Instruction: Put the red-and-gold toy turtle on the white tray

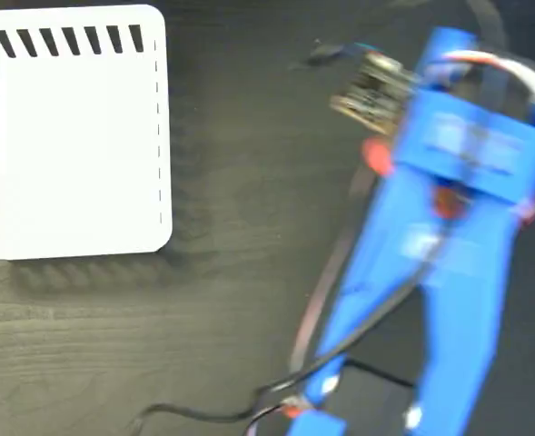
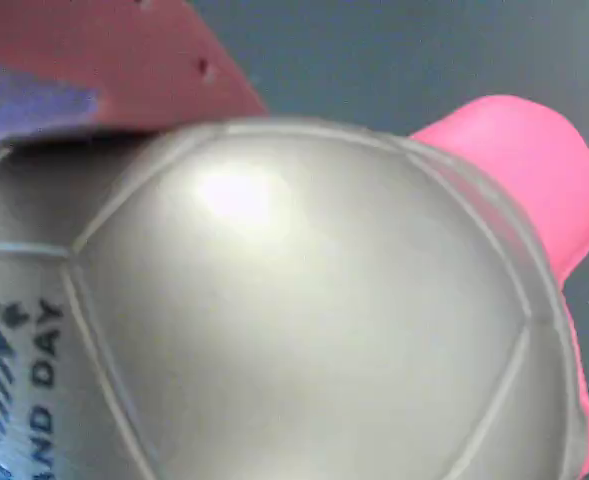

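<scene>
Turtle (image 2: 304, 300): fills the wrist view, shiny domed shell with a pink-red part at its right; in the fixed view only small red bits peek from under the blue arm (image 1: 449, 227), right side of the dark counter (image 1: 231, 272).
Tray (image 1: 67, 136): white, top left corner of the counter, well apart from the arm.
Fingers: a red piece (image 2: 104, 60) sits at the shell's top left; cannot tell if they pinch it.

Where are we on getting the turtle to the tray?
Done: the arm has reached the turtle, whose shell fills the wrist view. In hand: a grasp seems underway, though the fingers aren't visible. Left: carrying it to the white tray, which sits bare at the fixed view's upper left.
</scene>
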Tool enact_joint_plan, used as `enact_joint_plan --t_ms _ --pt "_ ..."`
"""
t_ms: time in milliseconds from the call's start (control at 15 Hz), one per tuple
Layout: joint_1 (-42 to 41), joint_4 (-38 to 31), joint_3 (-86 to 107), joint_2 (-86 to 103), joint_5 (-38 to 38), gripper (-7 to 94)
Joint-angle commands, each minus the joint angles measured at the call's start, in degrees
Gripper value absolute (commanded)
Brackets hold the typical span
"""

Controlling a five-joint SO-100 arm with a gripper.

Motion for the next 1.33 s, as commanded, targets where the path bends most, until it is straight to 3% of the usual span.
enact_joint_plan --t_ms 0,200,533,800,1267 --pt "-7.29 -3.52 1.76 8.44 -5.36 0" --pt "-22.24 -5.36 -0.35 8.7 -10.99 0" --pt "-42.28 -7.12 -2.37 7.73 -7.29 0" --pt "-47.29 -7.47 -3.43 1.93 -7.12 0" --pt "-45.53 -10.81 -13.89 -13.45 -6.06 0"
